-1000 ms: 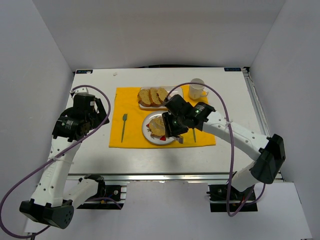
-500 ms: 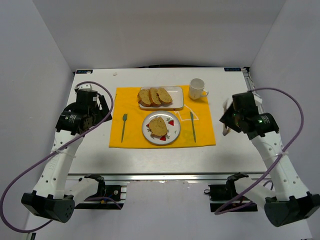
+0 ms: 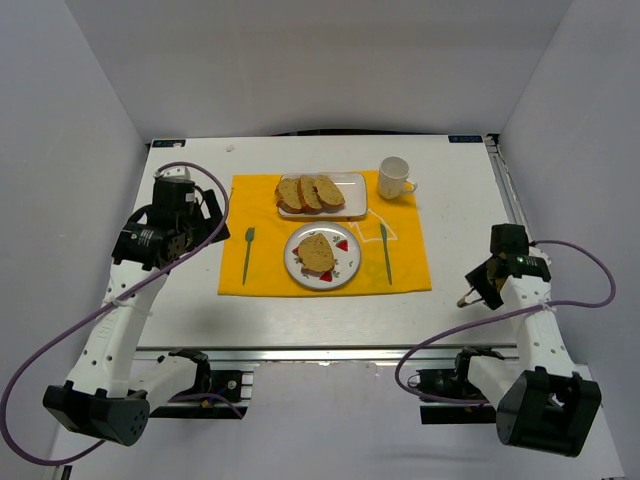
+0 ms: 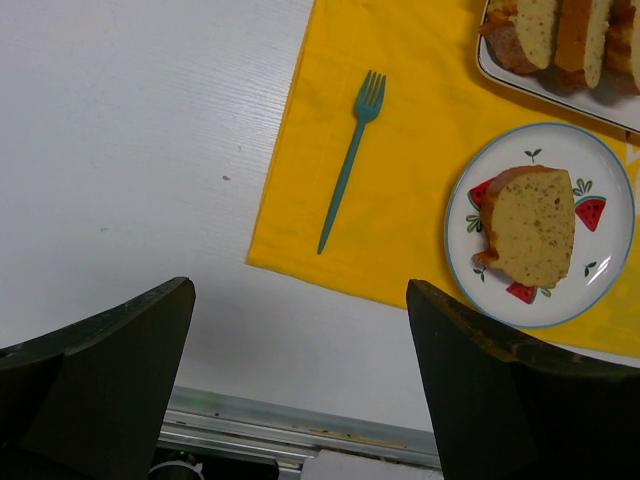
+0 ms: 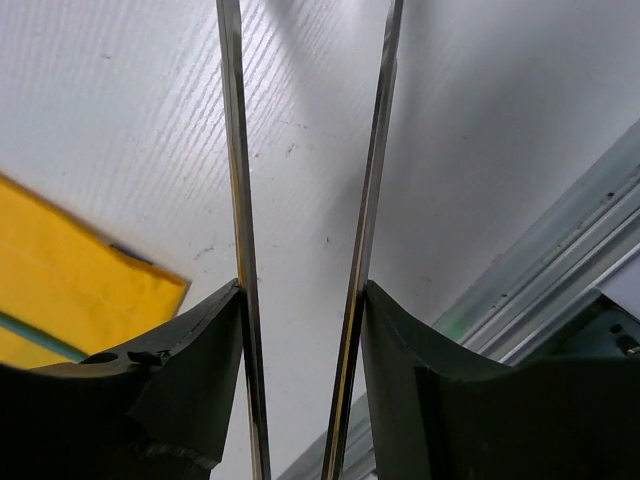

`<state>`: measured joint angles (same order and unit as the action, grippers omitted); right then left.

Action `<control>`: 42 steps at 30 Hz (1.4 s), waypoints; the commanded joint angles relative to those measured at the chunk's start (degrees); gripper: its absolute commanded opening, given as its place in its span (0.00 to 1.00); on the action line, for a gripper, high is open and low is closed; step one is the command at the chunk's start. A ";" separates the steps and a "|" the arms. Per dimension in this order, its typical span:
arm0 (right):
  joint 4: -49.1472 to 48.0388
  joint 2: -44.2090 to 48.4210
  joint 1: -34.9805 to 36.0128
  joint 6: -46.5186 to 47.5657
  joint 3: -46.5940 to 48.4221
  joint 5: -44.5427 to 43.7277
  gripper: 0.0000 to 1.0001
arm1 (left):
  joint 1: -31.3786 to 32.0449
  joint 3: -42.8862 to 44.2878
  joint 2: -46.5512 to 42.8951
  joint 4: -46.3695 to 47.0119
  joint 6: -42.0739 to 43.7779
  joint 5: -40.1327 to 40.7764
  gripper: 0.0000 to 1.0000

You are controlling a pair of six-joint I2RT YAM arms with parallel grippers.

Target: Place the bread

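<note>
Left fingers [image 4: 100,370] spread, empty, and right fingers [image 5: 190,380] part open, holding metal tongs, near table's [image 3: 450,310] left and right edges; bread [image 4: 535,225] lies on round plate [image 4: 600,285].

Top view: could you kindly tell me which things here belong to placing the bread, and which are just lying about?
Job:
- bread, lying on the plate
- plate
- tongs

Lying about:
- three slices on a tray
- fork
- green utensil right of the plate
- mug
- yellow mat
</note>
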<state>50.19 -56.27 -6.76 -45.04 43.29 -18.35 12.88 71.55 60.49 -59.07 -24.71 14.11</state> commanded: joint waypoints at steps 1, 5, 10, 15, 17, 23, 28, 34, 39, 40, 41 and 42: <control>-6.68 -1.12 -0.35 -4.00 -3.72 -1.51 0.54 | 0.12 -0.45 -1.95 0.89 -0.52 -1.63 0.98; -10.99 -5.24 -1.58 -3.66 -7.51 -1.16 0.55 | 0.12 0.08 -2.39 0.27 -0.43 -0.93 0.98; -15.29 -8.85 -2.02 -1.38 -9.89 0.15 0.59 | 0.12 1.31 -2.31 -0.96 -0.08 0.13 0.98; -17.76 -12.72 -2.11 1.17 -10.77 1.56 0.71 | 0.12 1.66 -2.22 -1.66 0.10 0.92 0.98; -17.94 -13.16 -2.11 1.18 -11.03 1.65 0.78 | 0.21 1.58 -2.13 -1.75 0.10 1.18 0.98; -17.50 -12.99 -2.11 1.27 -10.51 3.40 0.89 | 0.12 1.84 -1.69 -1.67 0.10 1.97 0.98; -10.06 -9.13 -2.11 1.70 -4.55 4.81 0.89 | 0.12 2.10 -1.34 -1.58 0.28 2.59 0.98; 2.70 -3.33 -2.11 7.23 6.18 6.91 0.89 | 0.12 2.54 -0.73 -1.23 0.36 2.94 0.98; 12.99 0.37 -2.02 12.77 13.74 12.10 0.89 | 0.12 3.69 0.77 -0.70 -0.07 3.73 0.98; 13.17 1.59 -2.02 14.43 14.45 13.59 0.89 | 0.12 3.77 0.94 0.09 -0.34 3.73 0.98; 13.26 1.95 -1.94 15.58 15.41 14.30 0.89 | 0.12 3.69 1.38 0.62 -0.51 3.73 0.98; 13.26 2.04 -2.02 16.72 17.60 15.79 0.89 | 0.12 3.60 1.73 1.06 -0.78 3.56 0.98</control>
<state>57.69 -55.31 -8.62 -33.78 56.62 -7.42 12.88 73.21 61.76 -59.79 -24.93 16.84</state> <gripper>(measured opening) 0.894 0.984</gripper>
